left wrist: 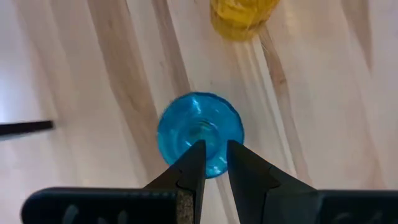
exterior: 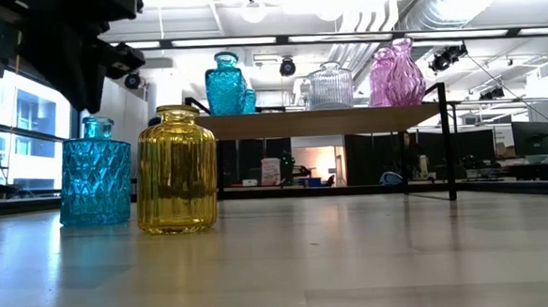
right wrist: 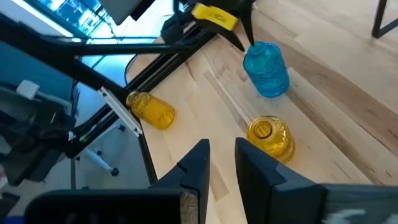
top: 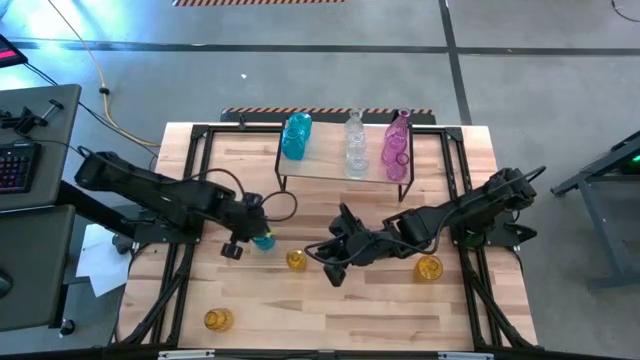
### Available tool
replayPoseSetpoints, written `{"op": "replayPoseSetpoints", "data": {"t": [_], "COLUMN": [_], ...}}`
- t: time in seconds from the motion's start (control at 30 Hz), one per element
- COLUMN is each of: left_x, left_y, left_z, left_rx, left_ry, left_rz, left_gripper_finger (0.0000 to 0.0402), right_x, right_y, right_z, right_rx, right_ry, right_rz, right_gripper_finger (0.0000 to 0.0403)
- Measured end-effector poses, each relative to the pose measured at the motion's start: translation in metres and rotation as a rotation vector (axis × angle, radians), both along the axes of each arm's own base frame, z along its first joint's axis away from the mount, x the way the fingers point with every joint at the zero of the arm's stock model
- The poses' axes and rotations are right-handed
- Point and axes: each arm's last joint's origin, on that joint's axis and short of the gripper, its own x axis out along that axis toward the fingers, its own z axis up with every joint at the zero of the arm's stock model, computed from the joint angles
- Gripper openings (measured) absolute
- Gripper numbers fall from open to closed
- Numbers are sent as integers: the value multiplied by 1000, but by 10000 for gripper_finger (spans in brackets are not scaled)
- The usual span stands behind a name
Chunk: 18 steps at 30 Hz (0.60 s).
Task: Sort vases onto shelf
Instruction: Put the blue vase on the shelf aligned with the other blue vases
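A teal vase (left wrist: 199,127) stands upright on the table left of centre (top: 263,240). My left gripper (left wrist: 216,152) points steeply down right over its neck, fingers a narrow gap apart with nothing between them. A yellow vase (top: 296,260) stands just right of it. My right gripper (right wrist: 222,152) hovers above the table to the right of that vase (top: 335,262), slightly open and empty. On the shelf (top: 330,172) at the back stand two teal vases (top: 296,137), two clear ones (top: 355,145) and two pink ones (top: 396,145). My left gripper comes from above at the teal vase's neck (right wrist: 257,48). Its fingertips (right wrist: 250,38) are right at the neck's top; whether they touch it, I cannot tell. The vase stands upright on its base on the table.
Another yellow vase (top: 428,267) stands under my right arm. A third yellow one (right wrist: 152,111) stands upright near the front left corner (top: 218,320). Black frame rails (top: 185,250) run along both sides of the table.
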Motion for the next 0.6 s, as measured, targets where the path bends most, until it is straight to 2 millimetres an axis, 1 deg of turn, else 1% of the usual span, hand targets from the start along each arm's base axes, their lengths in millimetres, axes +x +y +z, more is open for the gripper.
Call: {"op": "replayPoseSetpoints", "data": {"t": [0.1,0.23,0.6], "left_x": [4,7,8], "left_y": [-1,-2,-2], "left_z": [-5,-6,-8], "left_rx": [-5,-14,-44], "left_ry": [23,15,30], "left_rz": [15,33,61], "left_gripper_finger": [58,59,59], "right_x": [-1,-1,-1], "right_y": [1,2,3], "right_z": [0,-1,-1], "right_rx": [-6,-4,17], "right_ry": [4,12,21], "right_rz": [17,28,60], "right_gripper_finger": [57,57,57]}}
